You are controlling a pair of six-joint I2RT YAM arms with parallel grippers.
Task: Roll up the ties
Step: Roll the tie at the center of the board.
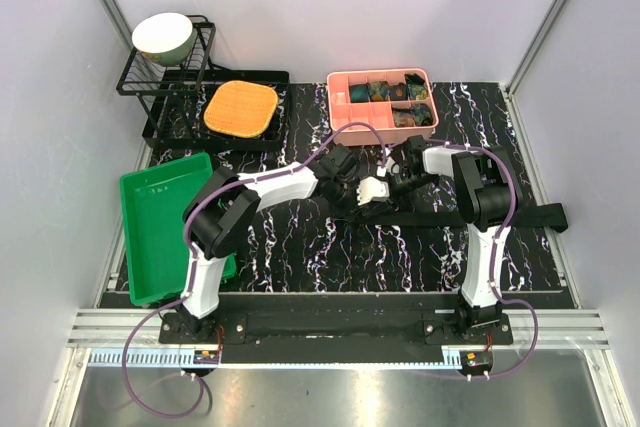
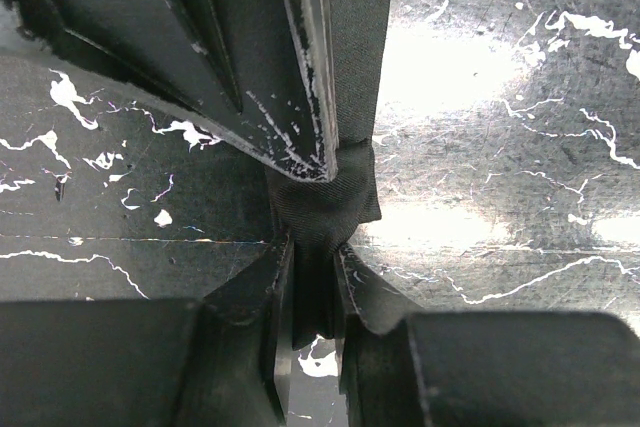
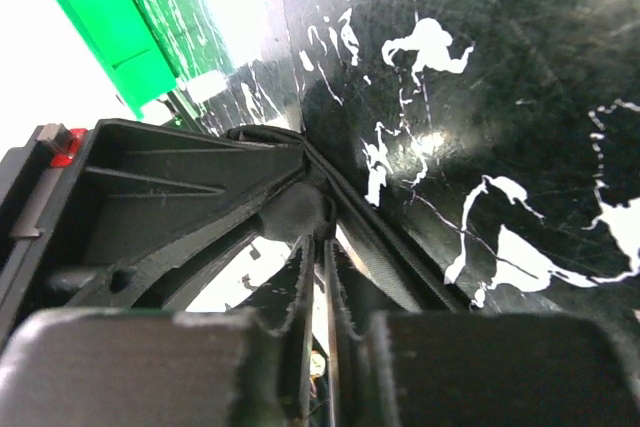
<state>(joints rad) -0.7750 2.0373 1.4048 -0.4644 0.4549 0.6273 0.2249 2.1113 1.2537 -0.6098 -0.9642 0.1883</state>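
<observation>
One black tie [image 1: 500, 217] lies stretched across the marbled table, its wide end at the right. Both grippers meet over its left end in the middle. My left gripper [image 1: 362, 195] is shut on a bunched fold of the tie [image 2: 320, 202], fabric pinched between its jaws [image 2: 315, 277]. My right gripper [image 1: 392, 187] faces it closely, and its fingers [image 2: 250, 67] fill the top of the left wrist view. In the right wrist view its jaws [image 3: 322, 257] stand almost together at a small wad of the tie [image 3: 300, 212], with a strip of tie [image 3: 395, 242] running off to the right.
A pink divided box [image 1: 338, 112] with rolled ties stands at the back. A green tray [image 1: 150, 237] lies at the left. Behind it is a black rack [image 1: 160, 77] with a bowl [image 1: 163, 35] and an orange mat [image 1: 240, 109].
</observation>
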